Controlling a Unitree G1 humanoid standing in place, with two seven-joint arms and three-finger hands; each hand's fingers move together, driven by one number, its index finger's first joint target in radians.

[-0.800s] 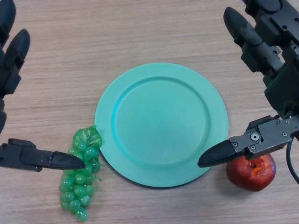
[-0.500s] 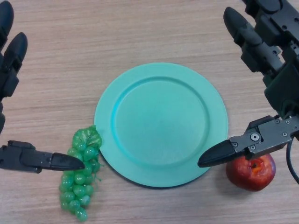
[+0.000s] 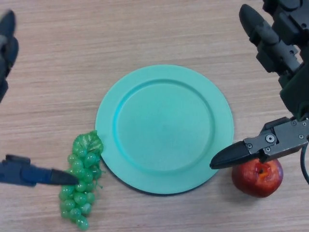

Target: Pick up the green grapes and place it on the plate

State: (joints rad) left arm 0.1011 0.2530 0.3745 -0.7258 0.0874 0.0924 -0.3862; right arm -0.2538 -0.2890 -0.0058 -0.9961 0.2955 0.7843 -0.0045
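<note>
A bunch of green grapes lies on the wooden table just off the lower left rim of the turquoise plate, which holds nothing. My left hand is open at the left edge; its thumb tip points at the left side of the grapes and its fingers are spread far up at the top left. My right hand is open at the right, its thumb over the plate's lower right rim and above a red apple.
A red apple sits on the table at the lower right, right of the plate and under my right thumb. The table is light wood.
My left hand has shifted left and slightly down, its fingers moving toward the frame edge. My right hand has shifted a little to the right.
</note>
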